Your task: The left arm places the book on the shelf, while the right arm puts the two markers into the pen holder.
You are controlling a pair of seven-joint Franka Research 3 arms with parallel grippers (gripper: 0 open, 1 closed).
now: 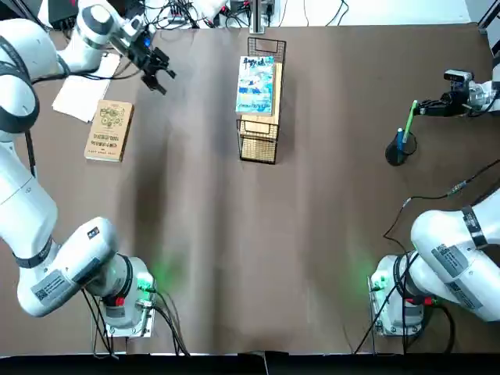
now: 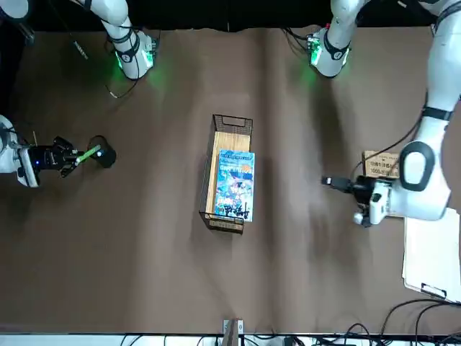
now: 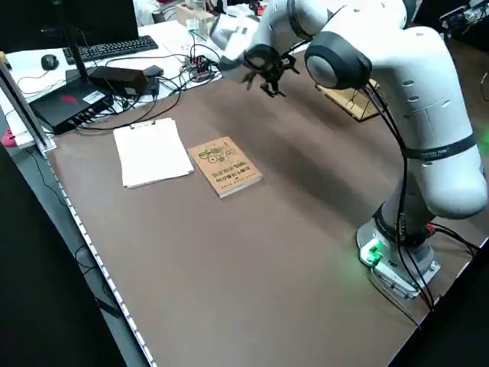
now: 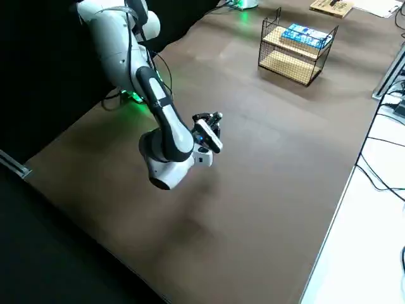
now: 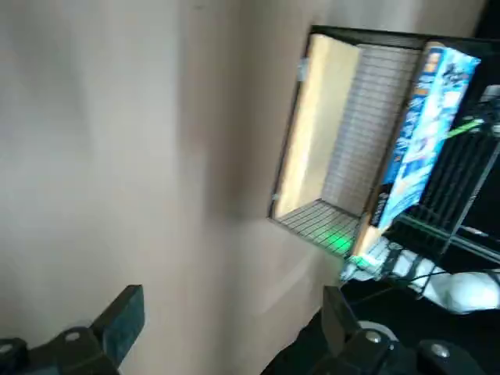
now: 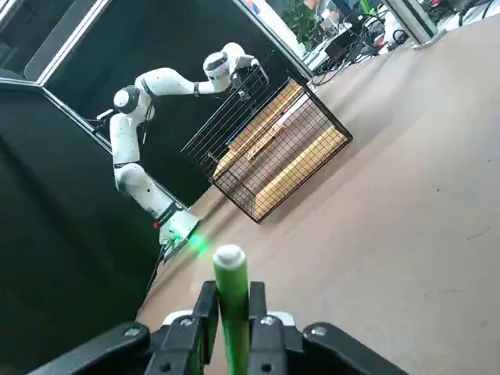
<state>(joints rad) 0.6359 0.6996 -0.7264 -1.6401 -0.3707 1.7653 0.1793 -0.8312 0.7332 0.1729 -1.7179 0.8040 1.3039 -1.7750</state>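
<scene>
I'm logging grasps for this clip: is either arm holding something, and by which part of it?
The right gripper grips the green marker near one end. The left gripper is open and holds nothing.

- tan-brown book (image 3: 225, 167), table's far-left corner: title too small to read
- light-blue book (image 1: 255, 86), on shelf (image 1: 256, 147): lettering illegible
- left arm (image 1: 23, 195) labels: illegible

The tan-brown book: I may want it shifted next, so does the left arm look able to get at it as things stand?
Probably yes: the left gripper hangs open and empty near the tan-brown book, and nothing lies on the cover.
</scene>
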